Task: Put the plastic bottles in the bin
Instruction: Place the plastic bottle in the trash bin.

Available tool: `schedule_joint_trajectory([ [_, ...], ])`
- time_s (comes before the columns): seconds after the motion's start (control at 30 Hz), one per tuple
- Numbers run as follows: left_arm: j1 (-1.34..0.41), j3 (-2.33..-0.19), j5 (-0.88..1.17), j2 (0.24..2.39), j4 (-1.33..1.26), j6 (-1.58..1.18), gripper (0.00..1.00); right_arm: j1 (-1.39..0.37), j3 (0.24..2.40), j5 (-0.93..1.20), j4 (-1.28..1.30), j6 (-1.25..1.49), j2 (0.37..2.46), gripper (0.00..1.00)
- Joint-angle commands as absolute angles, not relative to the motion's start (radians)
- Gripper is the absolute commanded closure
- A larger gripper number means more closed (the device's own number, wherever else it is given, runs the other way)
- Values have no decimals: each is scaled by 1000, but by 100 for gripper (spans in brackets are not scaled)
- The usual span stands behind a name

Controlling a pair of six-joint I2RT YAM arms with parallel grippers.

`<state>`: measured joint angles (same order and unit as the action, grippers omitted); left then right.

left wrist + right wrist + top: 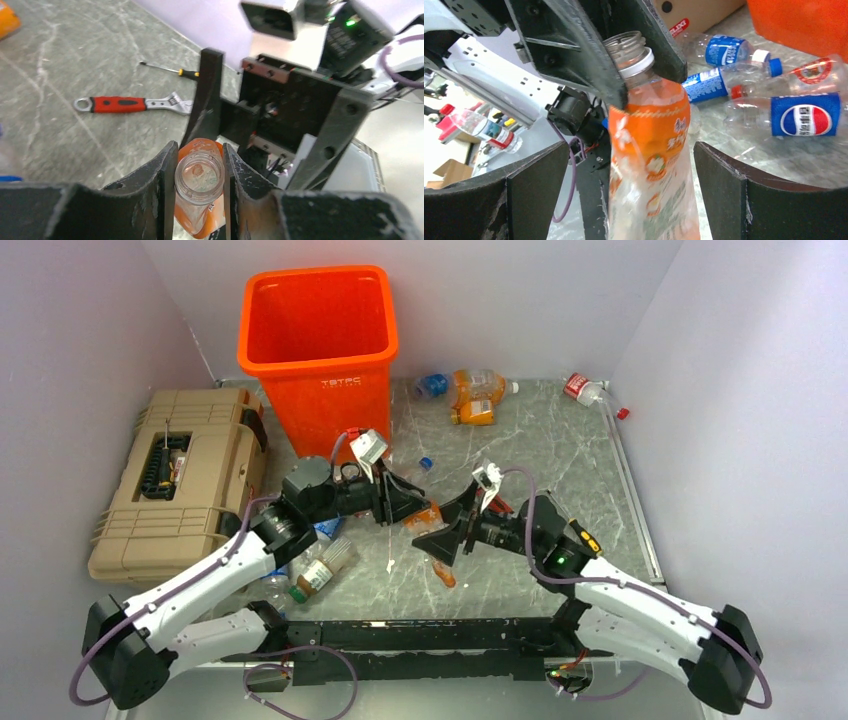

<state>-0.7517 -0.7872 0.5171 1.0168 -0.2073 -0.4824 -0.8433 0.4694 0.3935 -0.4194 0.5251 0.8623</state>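
Pinching the capless orange-labelled bottle [649, 125] by its neck, the left gripper [200, 150] holds it near the bin [335, 405]. The right gripper [628, 150] stands wide around its body (not touching). Next: carry it over the rim, release.

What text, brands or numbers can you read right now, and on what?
Pepsi globe logo, no readable word: blue label of the clear bottle.
"SLIXI", uncertain: red sticker on the tan toolbox case.
White lettering on the orange bin: too small to read.
Chinese characters on the label of the orange bottle: blurred.
White print on two other blue-labelled bottles: blurred.
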Motion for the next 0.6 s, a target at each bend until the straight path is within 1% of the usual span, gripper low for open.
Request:
schedule_joint_trajectory([
  [0.0, -755, -897, 356, 948, -70, -360, 100, -844, 596, 274, -165, 430, 735, 0],
  [0.1, -756, -998, 243, 912, 12, -233, 100, -842, 619, 130, -59, 405, 597, 0],
  [0.2, -755, -1122, 165, 911, 78, -126, 100, -841, 611, 72, -31, 394, 479, 0],
  [0.27, -755, -1214, 139, 939, 118, -79, 100, -841, 598, 55, -25, 399, 436, 0],
  [0.4, -755, -1358, 225, 985, 206, -50, 100, -841, 585, 141, -26, 406, 462, 0],
  [0.5, -755, -1403, 328, 992, 254, -44, 100, -841, 600, 250, -70, 427, 518, 0],
  [0.57, -754, -1426, 377, 986, 285, -42, 100, -841, 610, 282, -99, 428, 531, 0],
])
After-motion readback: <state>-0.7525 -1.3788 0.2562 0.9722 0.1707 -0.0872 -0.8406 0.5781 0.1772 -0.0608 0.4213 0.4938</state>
